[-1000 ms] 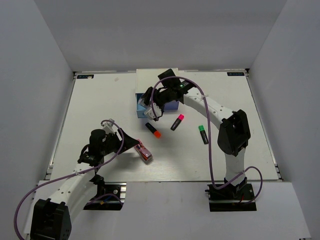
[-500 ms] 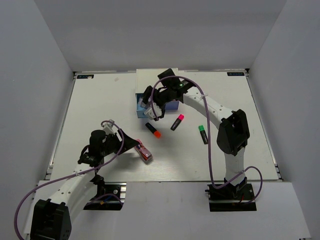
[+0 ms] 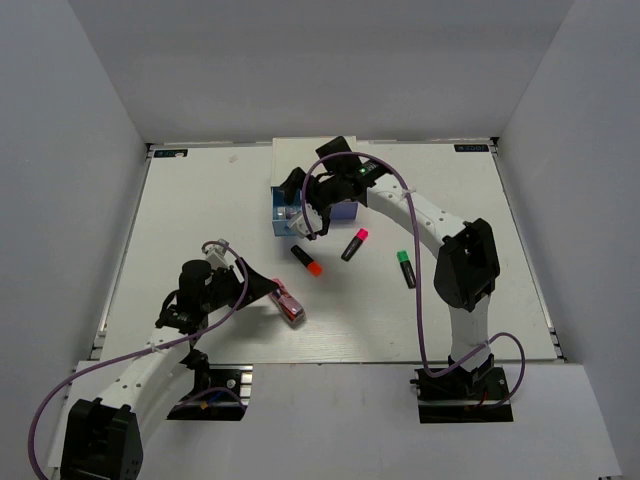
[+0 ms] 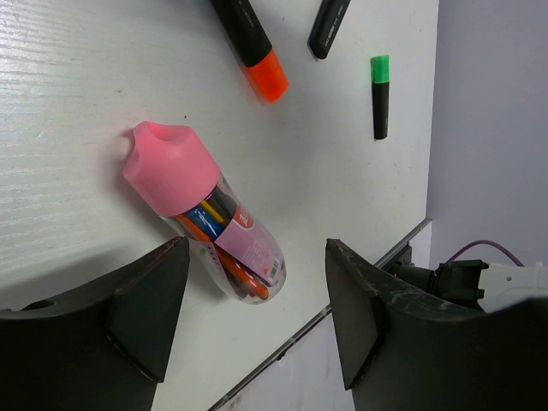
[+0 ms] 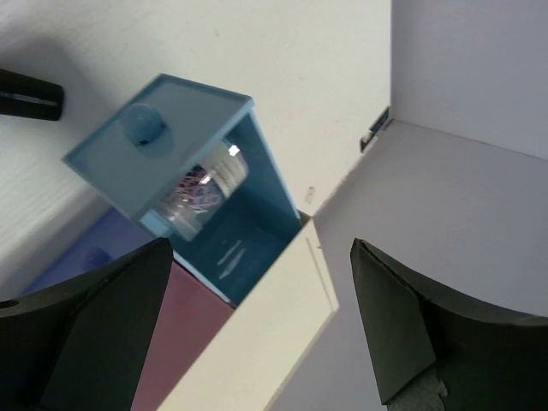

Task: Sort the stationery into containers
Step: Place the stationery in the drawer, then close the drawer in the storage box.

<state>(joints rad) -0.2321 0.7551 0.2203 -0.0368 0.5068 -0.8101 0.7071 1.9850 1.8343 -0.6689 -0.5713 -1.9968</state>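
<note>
Overhead view of a white table (image 3: 200, 220) with two robot arms reaching up from the bottom edge.

At lower left of centre, the left gripper (image 3: 265, 290) sits just beside a pink-capped clear case (image 3: 290, 305) lying flat. The left wrist view shows its two fingers (image 4: 145, 317) spread apart. The clear case (image 4: 205, 223), with coloured pens inside, lies tilted and its clear end reaches into the gap. It appears to touch neither finger.

Three markers lie apart from one another across the middle of the table. They are an orange-capped marker (image 3: 307, 260), a pink-capped marker (image 3: 354, 244) and, furthest right, a green-capped marker (image 3: 406, 268).

At upper centre, a white cabinet (image 3: 297, 158) stands at the table's far edge. The right gripper (image 3: 300, 208) hovers over a blue drawer (image 3: 281, 218) that is pulled out toward the viewer. The right wrist view shows that gripper's fingers (image 5: 86, 334) wide apart and holding nothing. Inside the blue drawer (image 5: 158, 141) rests a clear jar of purple-pink paper clips. Below it, a pink drawer (image 5: 195, 330) and a blue-purple drawer (image 5: 81, 257) sit closed in the cabinet (image 5: 253, 342).
</note>
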